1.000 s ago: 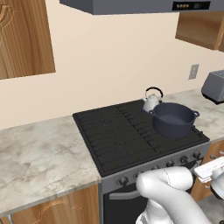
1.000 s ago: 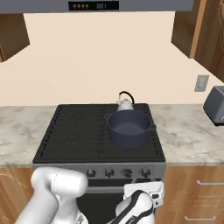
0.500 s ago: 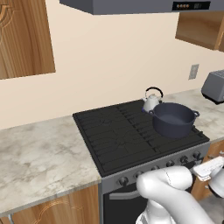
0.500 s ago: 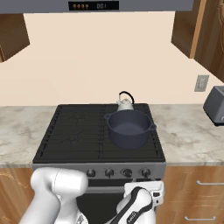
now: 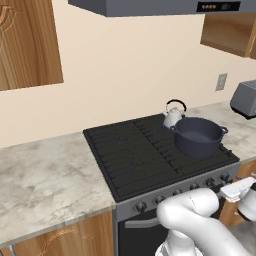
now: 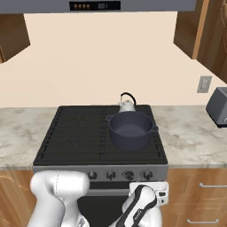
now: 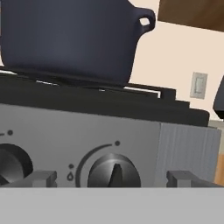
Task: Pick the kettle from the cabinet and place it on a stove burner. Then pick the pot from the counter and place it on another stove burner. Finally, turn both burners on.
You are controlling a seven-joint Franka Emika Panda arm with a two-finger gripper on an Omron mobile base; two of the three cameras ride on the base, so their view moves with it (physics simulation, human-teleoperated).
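**Open fingers flank a stove knob, pot and kettle already on the burners**

The fingers (image 7: 46,178) stand spread wide and hold nothing, one tip on each side of a round dark knob (image 7: 114,171) on the stove's grey front panel. The knob carries a raised pointer ridge, with a small drop-shaped mark and dots printed on the panel around it; no readable lettering shows. A second knob (image 7: 11,165) sits at the edge of the hand view.

Directly above the panel, the pot (image 7: 70,39), matte dark blue-grey, wide and round with small loop handles and no lid, rests on the black ridged stove burners (image 5: 145,155) at the front right of the cooktop. Just behind it stands the kettle (image 6: 127,104), silver-grey, cone-shaped, with a thin black arched handle.

From the base views, the gripper (image 6: 162,194) hangs low in front of the knob row. The marbled pale stone counter (image 5: 45,185) runs to both sides of the stove. A boxy grey toaster (image 6: 218,106) sits on it to the right, below a wall outlet (image 6: 204,84). A range hood (image 6: 95,5) with small indicator lights, too small to read, hangs overhead between brown wooden wall cabinets (image 5: 27,42).
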